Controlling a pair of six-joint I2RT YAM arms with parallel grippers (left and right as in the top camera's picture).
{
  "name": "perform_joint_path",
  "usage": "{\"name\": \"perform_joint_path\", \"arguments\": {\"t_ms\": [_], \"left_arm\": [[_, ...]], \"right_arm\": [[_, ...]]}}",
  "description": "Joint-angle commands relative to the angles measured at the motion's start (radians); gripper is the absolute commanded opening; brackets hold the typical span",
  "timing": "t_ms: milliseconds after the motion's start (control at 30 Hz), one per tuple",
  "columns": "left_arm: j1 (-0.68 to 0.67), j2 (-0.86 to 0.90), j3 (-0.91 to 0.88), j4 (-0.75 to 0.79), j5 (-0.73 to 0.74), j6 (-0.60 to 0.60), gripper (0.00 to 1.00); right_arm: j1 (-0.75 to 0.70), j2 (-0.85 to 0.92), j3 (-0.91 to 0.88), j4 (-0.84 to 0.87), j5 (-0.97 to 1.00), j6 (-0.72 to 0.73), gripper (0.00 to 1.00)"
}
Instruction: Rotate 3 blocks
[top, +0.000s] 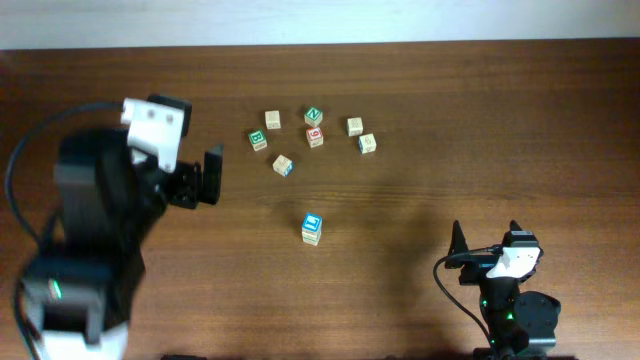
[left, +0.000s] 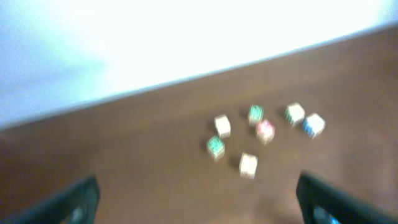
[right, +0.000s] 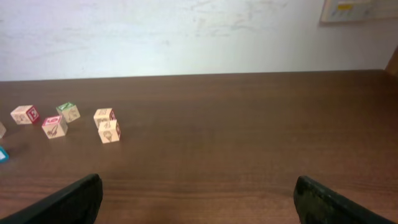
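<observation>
Several small wooden cubes sit in a loose cluster at the table's far middle. A pale cube (top: 273, 120) shows a red-framed side face (right: 25, 114) in the right wrist view. Two more pale cubes lie at the cluster's right: one plain (top: 355, 126) (right: 104, 116), one with a blue side (top: 367, 144) (right: 109, 131). Another pale cube with a blue side (top: 283, 165) (left: 248, 164) lies at the cluster's front. That gripper hovers open and empty, left of the cluster. My right gripper (top: 486, 232) (right: 198, 185) is open and empty at the front right, far from the cubes.
Green-lettered cubes (top: 259, 140) (top: 314, 116) and a red-numbered cube (top: 315, 137) sit within the cluster. A blue-topped stack of two cubes stands alone nearer the front. A white wall runs behind the table's far edge. The left wrist view is blurred.
</observation>
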Motion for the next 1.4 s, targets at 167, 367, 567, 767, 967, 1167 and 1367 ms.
{"name": "perform_joint_path", "arguments": {"t_ms": [167,367,567,767,967,1167,1367], "left_arm": [[0.075,-0.618,-0.843,0.518,-0.031,0.071,0.99],[0.076,-0.907,-1.209,0.766,-0.06,0.131,0.99],[0.076,-0.979,-1.276,0.69,-0.077,0.13,0.99],[0.076,-0.978,-1.275,0.69,-0.077,0.13,0.99],[0.076,-0.978,-1.275,0.69,-0.077,0.13,0.99],[0.076,-0.978,-1.275,0.69,-0.077,0.13,0.99],[0.076,-0.978,-1.275,0.69,-0.077,0.13,0.99]], "right_arm": [[-0.006,-0.009,-0.008,0.001,0.015,-0.007,0.98],[-0.006,-0.008,-0.008,0.001,0.014,-0.007,0.98],[-0.006,-0.008,-0.008,0.001,0.014,-0.007,0.98],[-0.006,-0.009,-0.008,0.001,0.014,-0.007,0.98],[-0.006,-0.009,-0.008,0.001,0.014,-0.007,0.98],[-0.006,-0.009,-0.008,0.001,0.015,-0.007,0.98],[-0.006,-0.008,-0.008,0.001,0.014,-0.007,0.98]]}}
